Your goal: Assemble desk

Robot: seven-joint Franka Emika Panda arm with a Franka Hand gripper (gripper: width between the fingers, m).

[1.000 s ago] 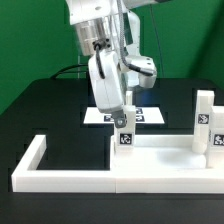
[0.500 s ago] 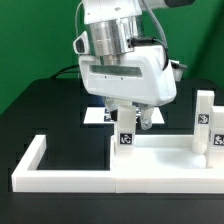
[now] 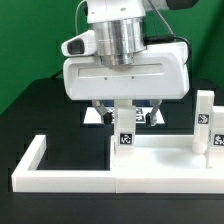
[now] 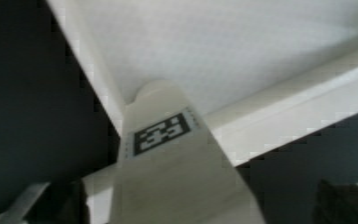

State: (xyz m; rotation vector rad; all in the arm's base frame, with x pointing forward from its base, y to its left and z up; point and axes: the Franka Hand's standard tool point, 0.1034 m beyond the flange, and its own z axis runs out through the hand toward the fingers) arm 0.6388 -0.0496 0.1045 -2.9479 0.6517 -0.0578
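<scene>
The white desk tabletop (image 3: 165, 152) lies flat inside the border wall. A white leg (image 3: 125, 138) with a square tag stands upright at the tabletop's near corner on the exterior view's left. My gripper (image 3: 125, 118) hangs straight above this leg, open, one finger (image 3: 103, 114) on each side and apart from it. In the wrist view the tagged leg (image 4: 167, 150) stands between the dark fingertips (image 4: 30, 203), with the tabletop (image 4: 229, 50) behind it. Two more legs (image 3: 205, 122) stand upright at the tabletop's end on the exterior view's right.
The long low white U-shaped border wall (image 3: 70, 178) runs along the front and both sides. The marker board (image 3: 91, 118) lies on the black table behind the gripper, partly hidden by it. A green backdrop stands behind.
The gripper has turned about its vertical axis to face the camera broadside, so its fingers now straddle the leg. The leg and tabletop have not moved.
</scene>
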